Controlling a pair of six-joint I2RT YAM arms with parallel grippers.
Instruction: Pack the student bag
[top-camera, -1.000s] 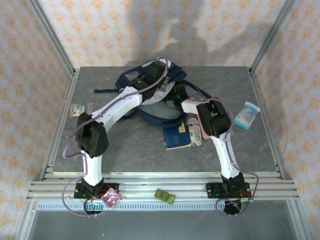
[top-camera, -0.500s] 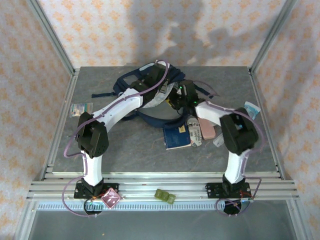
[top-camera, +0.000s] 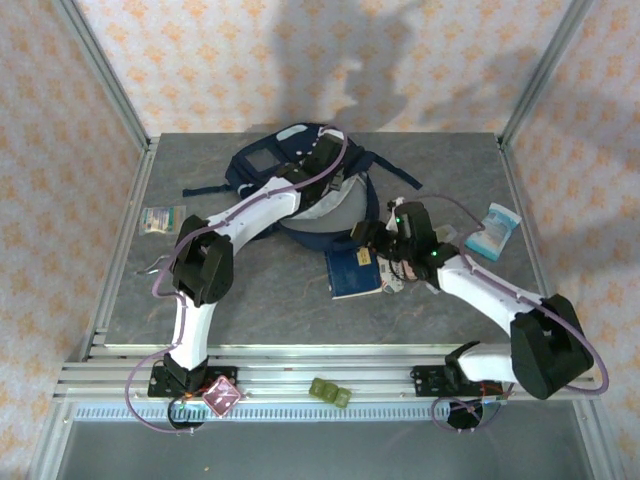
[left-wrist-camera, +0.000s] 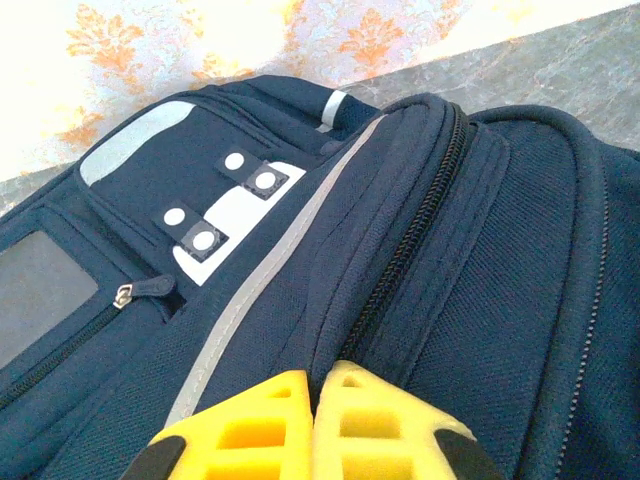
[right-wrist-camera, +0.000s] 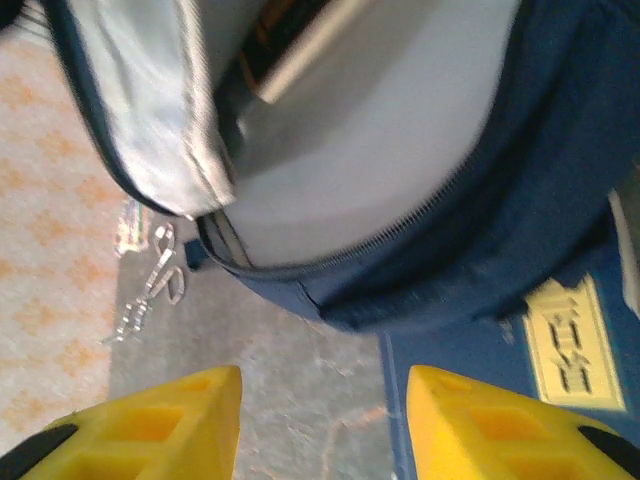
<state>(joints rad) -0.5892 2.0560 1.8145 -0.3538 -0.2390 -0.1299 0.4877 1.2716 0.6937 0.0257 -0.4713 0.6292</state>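
Right gripper (right-wrist-camera: 325, 405) withdrew over book (top-camera: 350, 272), its yellow label (right-wrist-camera: 565, 345) illegible.

— Any writing you can read?
— Only on the navy-blue book (right-wrist-camera: 470, 420). Its yellow label (right-wrist-camera: 570, 345) carries dark characters, sideways and too blurred to make out.
— Anything else?
— The light-blue packet (top-camera: 493, 231) has print, too small to read.

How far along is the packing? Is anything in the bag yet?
Done: the large navy fabric backpack is unzipped; something inside is too blurred to name. In hand: the left gripper is shut on its flap; the right gripper, open and empty, hangs by the flat navy book with a yellow label. Left: that book, the light-blue packet and the metal scissors lie on the grey table.
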